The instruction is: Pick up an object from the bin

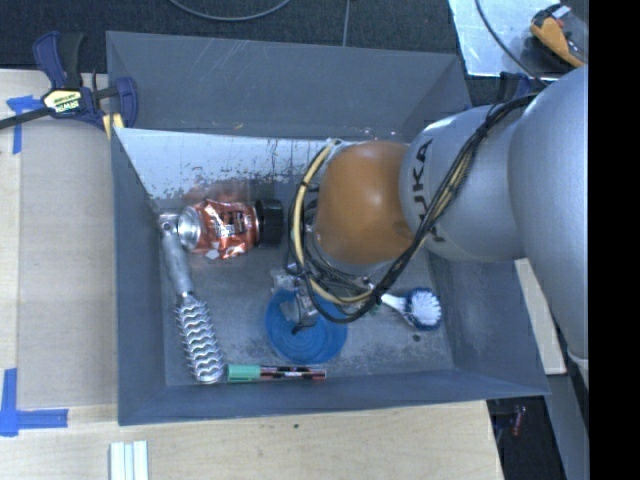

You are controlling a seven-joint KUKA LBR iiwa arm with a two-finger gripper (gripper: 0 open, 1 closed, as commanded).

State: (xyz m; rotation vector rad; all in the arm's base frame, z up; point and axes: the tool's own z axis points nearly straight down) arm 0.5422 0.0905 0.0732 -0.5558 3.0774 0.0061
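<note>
My gripper (298, 306) hangs below the orange wrist cover, low in the middle of the bin. It sits right over a flat blue round disc (318, 344) on the bin floor and hides the disc's upper left part. I cannot see whether it touches the disc. Just in front of the disc, along the near wall, lies a thin pen (276, 373) with a green cap and a red and dark barrel. To the right of the gripper lies a small brush (420, 308) with a white handle and blue bristles.
A crushed orange drink can (222, 228) lies at the back left, with a small black thing (270, 218) beside it. A silver tool with a coiled wire head (197, 330) runs down the left side. The arm and its cables cover the bin's right half.
</note>
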